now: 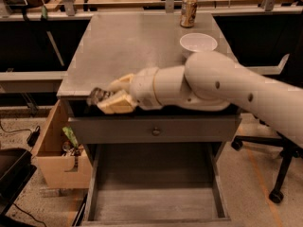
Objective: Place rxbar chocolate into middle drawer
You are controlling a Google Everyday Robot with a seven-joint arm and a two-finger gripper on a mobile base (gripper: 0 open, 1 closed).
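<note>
At the front-left edge of the table (pixel 132 46), the gripper (pixel 105 98) had its jaws clamped on the rxbar chocolate (pixel 95 96), which stuck out to their left. Below the jaws, slightly right, the middle drawer (pixel 156 203) stood open.

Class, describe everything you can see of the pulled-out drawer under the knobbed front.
The middle drawer is a wide, shallow grey tray, wooden-looking, pulled out toward the camera below the knobbed front. Low side walls frame a flat bare bottom. The end effector, shut on the rxbar chocolate, is higher, at the tabletop's front edge.
</note>
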